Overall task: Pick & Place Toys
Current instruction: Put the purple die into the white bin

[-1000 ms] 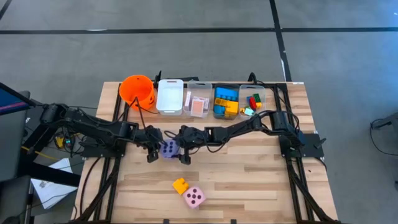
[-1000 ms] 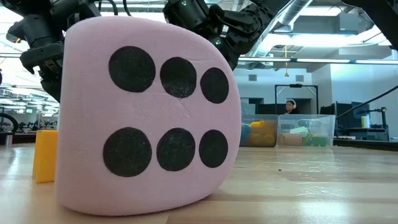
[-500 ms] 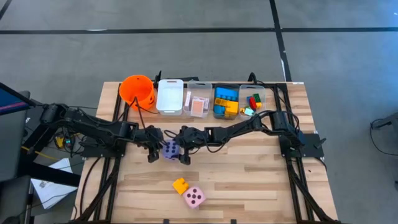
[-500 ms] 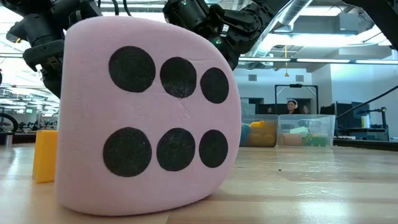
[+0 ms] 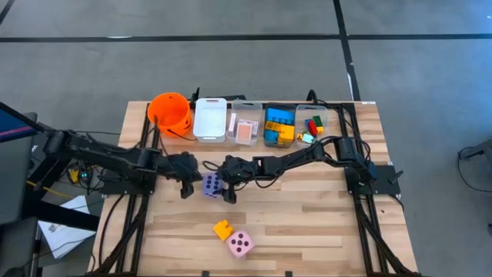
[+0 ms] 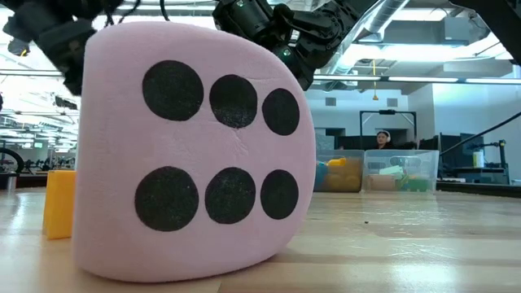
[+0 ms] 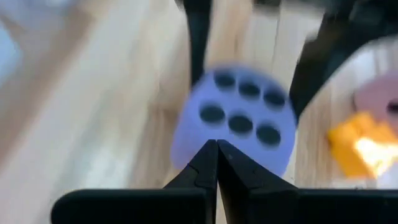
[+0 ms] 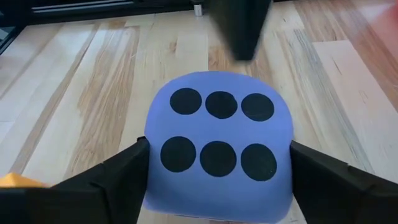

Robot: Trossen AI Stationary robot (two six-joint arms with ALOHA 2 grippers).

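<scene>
STEP: grasp purple die [image 8: 219, 152] | RIGHT: right gripper [image 5: 217, 186] jaws closed on die, gripping it; lift it | LEFT: left gripper [image 7: 217, 163] jaws clenched, empty, beside die.

You see a matt, soft foam-like purple die [image 8: 219, 152] on a pale wooden table [image 5: 307, 223] with smooth planks; the pink die [image 6: 195, 150] looks matt and finely textured, the orange bucket [image 5: 169, 111] glossy plastic.

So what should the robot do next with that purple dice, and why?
Probably lift the purple die with the right hand. Its fingers already grip either side of the die, while the shut left hand is just beside it, holding nothing.
</scene>
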